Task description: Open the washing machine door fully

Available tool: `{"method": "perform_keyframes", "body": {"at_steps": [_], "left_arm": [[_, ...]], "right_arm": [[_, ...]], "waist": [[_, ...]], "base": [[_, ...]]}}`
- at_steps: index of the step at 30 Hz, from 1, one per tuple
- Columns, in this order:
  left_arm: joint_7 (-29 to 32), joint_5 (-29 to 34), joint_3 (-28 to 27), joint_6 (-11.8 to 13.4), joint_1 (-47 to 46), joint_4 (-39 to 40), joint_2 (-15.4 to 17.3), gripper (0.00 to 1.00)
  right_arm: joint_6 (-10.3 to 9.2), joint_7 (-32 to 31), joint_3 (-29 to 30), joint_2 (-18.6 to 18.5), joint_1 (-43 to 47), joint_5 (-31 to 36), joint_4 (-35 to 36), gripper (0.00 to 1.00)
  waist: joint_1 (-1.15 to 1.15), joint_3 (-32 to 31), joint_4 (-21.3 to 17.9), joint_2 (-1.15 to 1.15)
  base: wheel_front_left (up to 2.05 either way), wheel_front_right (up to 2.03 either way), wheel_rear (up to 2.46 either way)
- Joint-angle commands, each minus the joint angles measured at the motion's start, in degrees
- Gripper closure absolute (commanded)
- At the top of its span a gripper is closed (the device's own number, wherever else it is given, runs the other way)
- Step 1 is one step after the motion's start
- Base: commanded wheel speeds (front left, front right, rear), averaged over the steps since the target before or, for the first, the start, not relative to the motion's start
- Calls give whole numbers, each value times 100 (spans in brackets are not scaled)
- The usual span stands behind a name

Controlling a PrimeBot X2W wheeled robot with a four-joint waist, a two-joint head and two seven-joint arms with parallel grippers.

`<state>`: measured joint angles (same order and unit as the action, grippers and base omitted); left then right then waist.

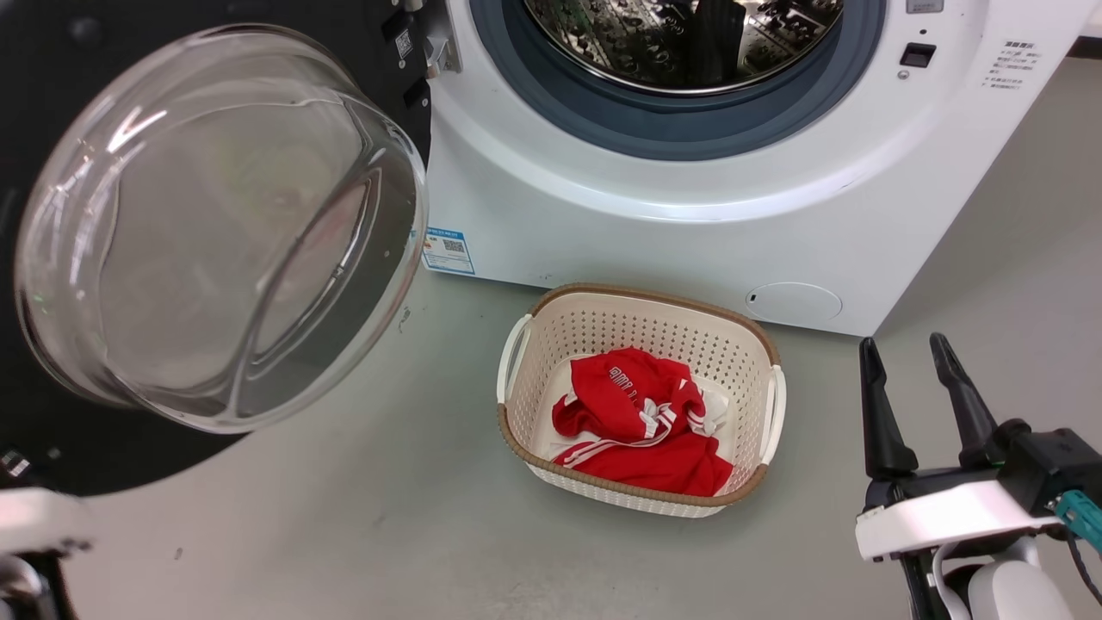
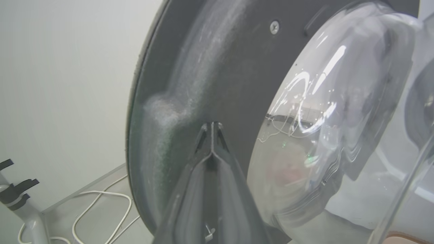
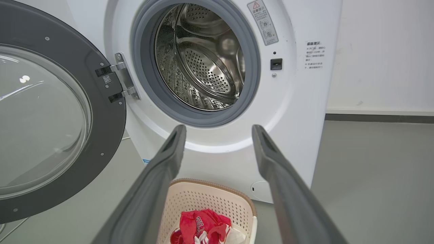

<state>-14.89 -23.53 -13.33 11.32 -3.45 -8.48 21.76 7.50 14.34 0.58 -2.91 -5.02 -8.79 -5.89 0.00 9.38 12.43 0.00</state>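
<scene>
Counted: one washing machine [image 1: 603, 224], one washing machine door [image 1: 215, 224], one drum mouth [image 3: 200, 64], one metal hinge [image 3: 126, 79], one small round white service flap [image 1: 792, 301], one cream basket [image 1: 551, 344] on the floor [image 1: 344, 517] with one red garment [image 1: 641, 422] in it, and two grippers.

As for the door: hung on the hinge at the left of the drum mouth, standing wide open and well clear of it, inner face toward the head camera. Round, with a dark grey-to-black ring dotted with small screws. Clear glass bowl bulging from the centre, streaked with bright reflections.

For the right gripper [image 1: 902, 344]: low at the right, near the basket but apart from it, fingers [image 1: 878, 413] spread and empty. For the left gripper [image 2: 212, 128]: fingers pressed together tip to tip with nothing between, aimed at the door's dark ring just beside the bowl. Touching it or not, cannot tell.

Head view: drum mouth cut by the top edge, basket whole, one blue sticker [image 1: 448, 251] low on the machine front. Right wrist view: drum mouth whole, with perforated steel wall and grey rubber ring, basket cut by the bottom edge. Left wrist view: close on the door, with a pale dusty smear [image 2: 162, 108] on the ring and one white cable [image 2: 105, 192] on the floor behind.
</scene>
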Motion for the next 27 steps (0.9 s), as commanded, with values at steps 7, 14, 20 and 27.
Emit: {"method": "perform_keyframes", "body": {"at_steps": [7, 14, 20, 27], "left_arm": [[-29, 141, -482, -457, -992, -955, 403, 100], [-30, 379, -778, -628, -1088, -1144, 336, 100], [-31, 698, -1109, -637, -546, -480, -150, 100], [-32, 1099, -1127, -736, 331, 613, -1196, 93]], "right_arm": [[-2, 28, -15, 4, -220, 67, 26, 0], [-2, 39, -27, 4, -210, 24, -39, 0], [-2, 67, -10, 4, -87, -57, -137, 0], [-2, 73, 61, 4, 69, -22, -200, 0]], "waist": [[0, 94, -22, 0], [0, 70, -115, 0], [0, -114, -170, 0], [0, -382, -196, 0]], "base": [[0, 0, 0], [0, 0, 0], [0, 0, 0], [0, 0, 0]]}}
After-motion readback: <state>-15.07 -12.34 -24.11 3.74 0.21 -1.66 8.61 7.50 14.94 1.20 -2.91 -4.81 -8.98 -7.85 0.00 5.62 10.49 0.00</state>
